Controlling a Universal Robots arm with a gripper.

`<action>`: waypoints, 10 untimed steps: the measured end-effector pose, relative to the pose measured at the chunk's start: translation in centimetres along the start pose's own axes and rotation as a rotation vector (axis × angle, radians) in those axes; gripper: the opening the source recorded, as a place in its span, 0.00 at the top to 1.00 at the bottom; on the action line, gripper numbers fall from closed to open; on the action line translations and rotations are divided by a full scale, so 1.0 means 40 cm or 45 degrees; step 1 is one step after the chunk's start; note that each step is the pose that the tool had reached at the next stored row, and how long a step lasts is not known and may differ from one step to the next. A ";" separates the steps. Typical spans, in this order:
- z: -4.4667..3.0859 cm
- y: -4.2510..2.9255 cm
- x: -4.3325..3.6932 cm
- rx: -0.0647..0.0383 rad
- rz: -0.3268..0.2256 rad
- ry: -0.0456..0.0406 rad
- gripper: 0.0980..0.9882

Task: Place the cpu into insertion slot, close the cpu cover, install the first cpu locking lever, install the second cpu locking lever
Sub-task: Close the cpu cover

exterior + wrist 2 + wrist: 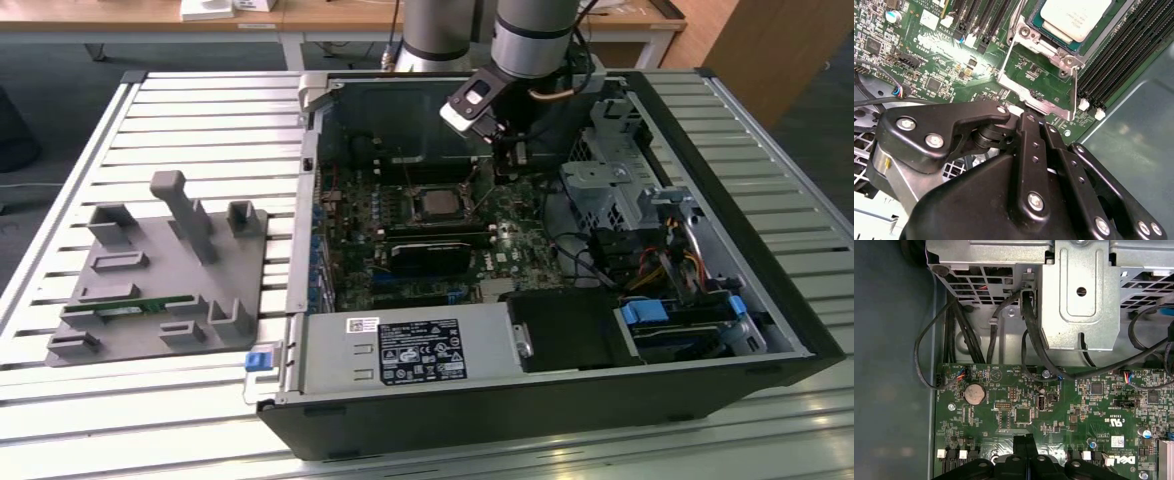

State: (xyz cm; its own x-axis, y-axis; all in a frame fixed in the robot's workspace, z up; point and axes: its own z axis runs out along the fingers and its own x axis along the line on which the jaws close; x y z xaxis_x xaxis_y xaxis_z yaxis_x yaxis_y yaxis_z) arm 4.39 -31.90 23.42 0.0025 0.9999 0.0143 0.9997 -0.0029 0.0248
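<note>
A slatted metal table (200, 110) is seen in the exterior view, and an open computer case (561, 410) is laid flat upon it. A grey moulded fixture (134, 290) is set on the slats well apart from the tool, towards the exterior view's left. Inside the case a green motherboard (521, 240) is mounted, and the gripper (510, 168) is lowered over it from the arm above.

In the first wrist view, a silver drive cage (1079, 295) and a bundle of black cables (1029, 330) are seen beyond the gripper (1024, 439), and a round coin cell (974, 394) is seated on the board nearer to it. The fingers (1018, 452) are shown pressed together, with nothing made out between them.

In the second wrist view, the insertion slot (1050, 46) is found just ahead of the gripper (1021, 111), flanked by long black memory slots (1124, 55). The cpu cover (1026, 90) is swung open, away from the slot and towards the tool, and green board is seen through its cut-out middle. Its free edge is met right at the fingertips; whether it is touched cannot be told. The cpu (1076, 17) is already seated in the slot, pale top upward, beyond the cover's hinge.
</note>
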 end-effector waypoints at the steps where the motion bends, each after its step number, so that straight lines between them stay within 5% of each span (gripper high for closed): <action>1: 0.000 -0.002 0.000 0.000 0.000 0.000 0.99; 10: 0.000 -0.007 0.000 0.000 0.000 0.000 0.99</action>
State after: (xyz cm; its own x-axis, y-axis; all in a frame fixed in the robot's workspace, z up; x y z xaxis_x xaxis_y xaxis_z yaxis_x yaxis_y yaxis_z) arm 4.10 -31.90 23.41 0.0026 0.9999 0.0143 0.9997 -0.0029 0.0248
